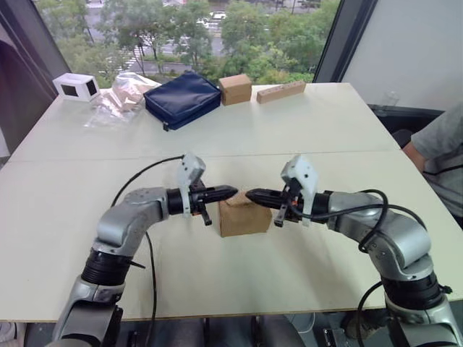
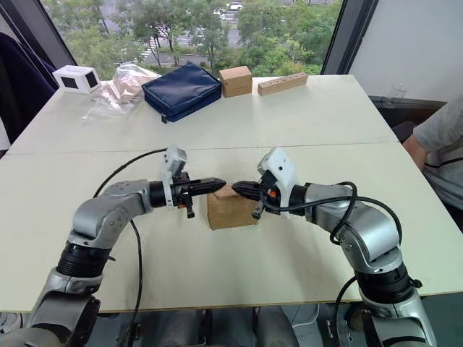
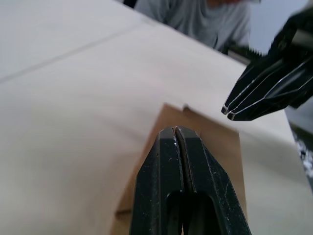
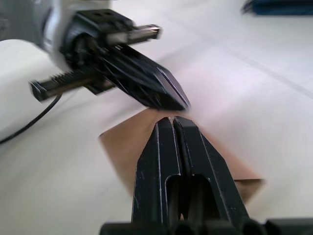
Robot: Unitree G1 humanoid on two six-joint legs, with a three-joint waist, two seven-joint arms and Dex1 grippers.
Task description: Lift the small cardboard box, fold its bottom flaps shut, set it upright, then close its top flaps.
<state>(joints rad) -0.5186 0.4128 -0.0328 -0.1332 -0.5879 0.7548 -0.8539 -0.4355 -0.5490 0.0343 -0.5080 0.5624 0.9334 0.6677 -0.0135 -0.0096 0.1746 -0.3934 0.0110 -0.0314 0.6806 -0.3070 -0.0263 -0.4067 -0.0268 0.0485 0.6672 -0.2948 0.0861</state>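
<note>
Pincers closed, left [image 1: 230,192] and right [image 1: 252,195] tip-to-tip over small cardboard box [image 1: 242,218].

Small cardboard box [image 1: 243,217] on table [image 1: 311,130]; left gripper [image 1: 233,191] & right gripper [image 1: 249,194] pinched closed above it

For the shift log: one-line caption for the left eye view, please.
Both shut grippers, left and right, meet tip to tip over the small cardboard box on the table.
</note>
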